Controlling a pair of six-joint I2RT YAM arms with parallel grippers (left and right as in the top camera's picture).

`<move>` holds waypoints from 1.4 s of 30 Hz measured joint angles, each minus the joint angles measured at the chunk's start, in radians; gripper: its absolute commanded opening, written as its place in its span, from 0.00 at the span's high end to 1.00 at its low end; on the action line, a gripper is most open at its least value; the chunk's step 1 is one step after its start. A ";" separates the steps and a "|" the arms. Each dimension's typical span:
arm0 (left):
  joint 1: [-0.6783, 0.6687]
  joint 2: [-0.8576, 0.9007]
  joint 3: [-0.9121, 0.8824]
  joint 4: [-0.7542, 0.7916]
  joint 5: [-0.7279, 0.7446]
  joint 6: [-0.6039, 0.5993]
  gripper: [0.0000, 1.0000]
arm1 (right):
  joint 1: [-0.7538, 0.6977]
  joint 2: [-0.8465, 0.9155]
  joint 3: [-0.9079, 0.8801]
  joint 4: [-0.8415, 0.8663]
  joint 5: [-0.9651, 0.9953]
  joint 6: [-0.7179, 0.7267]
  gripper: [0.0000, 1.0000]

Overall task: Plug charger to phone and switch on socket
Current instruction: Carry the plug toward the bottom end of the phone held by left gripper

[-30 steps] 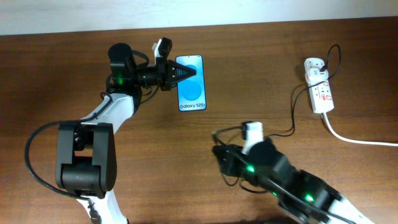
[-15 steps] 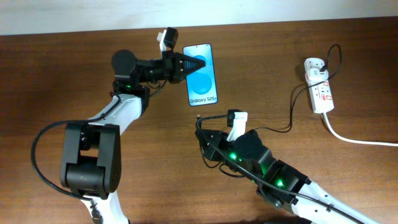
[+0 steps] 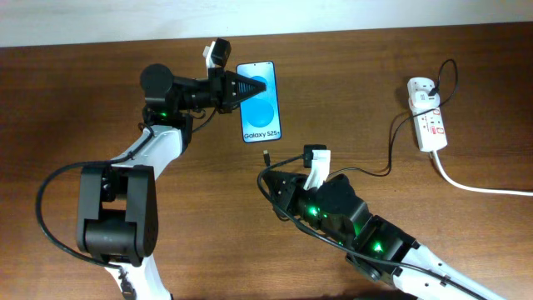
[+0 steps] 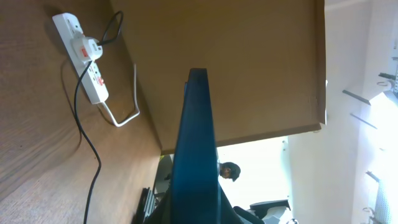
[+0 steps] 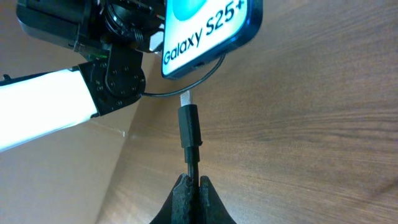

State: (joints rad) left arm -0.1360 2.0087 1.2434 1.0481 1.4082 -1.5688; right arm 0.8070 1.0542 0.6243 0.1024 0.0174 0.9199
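Note:
My left gripper (image 3: 248,86) is shut on the phone (image 3: 259,104), a blue-screened smartphone held above the table at the back centre. In the left wrist view the phone (image 4: 196,149) shows edge-on between the fingers. My right gripper (image 5: 191,182) is shut on the charger (image 5: 189,127), just behind its black plug, with the metal tip pointing at the phone's bottom edge (image 5: 211,37) and a small gap between them. In the overhead view the plug tip (image 3: 266,156) lies below the phone. The white socket (image 3: 426,114) lies at the right, with the black cable running from it.
A thick white cord (image 3: 475,185) trails from the socket to the right edge. A white adapter (image 3: 422,90) is plugged into the strip's far end. The socket also shows in the left wrist view (image 4: 86,59).
The left gripper has shifted the phone slightly left and straightened it. The right arm moved up and left, bringing the plug tip closer under the phone's bottom edge.

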 measured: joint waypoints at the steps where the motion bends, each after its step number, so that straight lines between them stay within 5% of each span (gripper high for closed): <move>1: 0.000 0.000 0.000 0.000 0.002 0.000 1.00 | 0.000 0.000 0.000 0.002 0.007 -0.001 0.96; 36: -0.031 0.000 0.000 0.004 -0.046 -0.003 1.00 | -0.053 0.048 0.000 0.078 0.016 0.068 0.96; 42: -0.028 0.000 0.000 0.014 -0.059 -0.006 1.00 | -0.061 0.052 -0.004 0.115 0.006 0.072 0.79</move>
State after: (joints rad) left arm -0.1642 2.0087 1.2434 1.0622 1.3495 -1.5753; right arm 0.7456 1.1065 0.6205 0.2176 0.0238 0.9916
